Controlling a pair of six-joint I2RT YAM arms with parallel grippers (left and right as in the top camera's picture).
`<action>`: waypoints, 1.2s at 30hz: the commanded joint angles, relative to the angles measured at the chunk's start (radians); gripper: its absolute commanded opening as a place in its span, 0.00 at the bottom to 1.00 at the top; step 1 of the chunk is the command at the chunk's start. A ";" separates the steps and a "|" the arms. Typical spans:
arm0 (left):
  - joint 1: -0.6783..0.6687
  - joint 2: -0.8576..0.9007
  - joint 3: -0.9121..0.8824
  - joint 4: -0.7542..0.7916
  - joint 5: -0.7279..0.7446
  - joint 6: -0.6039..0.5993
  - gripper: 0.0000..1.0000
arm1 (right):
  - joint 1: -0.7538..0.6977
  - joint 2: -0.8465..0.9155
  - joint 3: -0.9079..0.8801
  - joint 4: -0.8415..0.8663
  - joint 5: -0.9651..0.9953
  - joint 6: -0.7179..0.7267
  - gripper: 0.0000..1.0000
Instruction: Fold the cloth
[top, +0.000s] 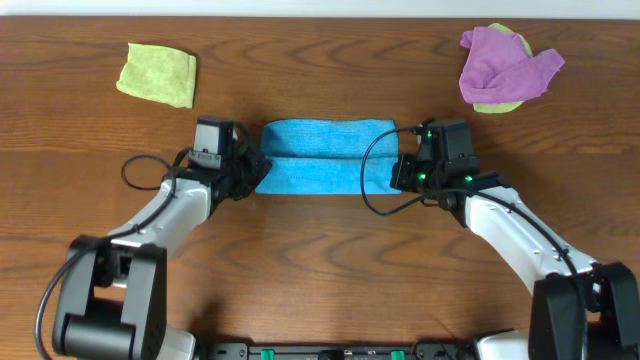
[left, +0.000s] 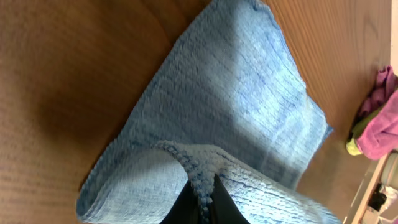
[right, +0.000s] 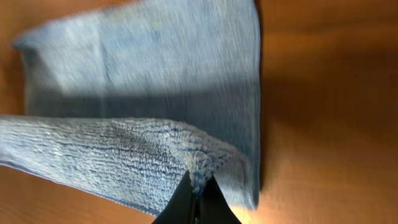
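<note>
your left gripper (top: 252, 172) is clamped tight on the blue cloth (top: 325, 150), pinching a bunched corner at the cloth's left end. your right gripper (top: 400, 172) is closed the same way on a corner at the cloth's right end. between the two grips a strip of terry is raised over the flat layer below it, which lies on the wooden table (top: 320, 260). from overhead the cloth reads as a wide band with a crease line running end to end. beyond the cloth's far left corner, well apart, lies a light green cloth (top: 158, 73). beyond its far right corner, also well apart, a purple cloth (top: 505, 62) sits crumpled on a yellow-green cloth (top: 497, 104).
</note>
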 joint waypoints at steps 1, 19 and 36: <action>0.003 0.034 0.068 0.004 -0.055 -0.008 0.06 | -0.017 0.003 0.008 0.030 0.050 0.013 0.01; 0.005 0.182 0.259 0.005 -0.138 0.000 0.06 | -0.043 0.236 0.233 0.089 0.067 0.000 0.01; 0.005 0.246 0.324 0.026 -0.202 0.001 0.06 | -0.045 0.347 0.317 0.087 0.071 -0.037 0.01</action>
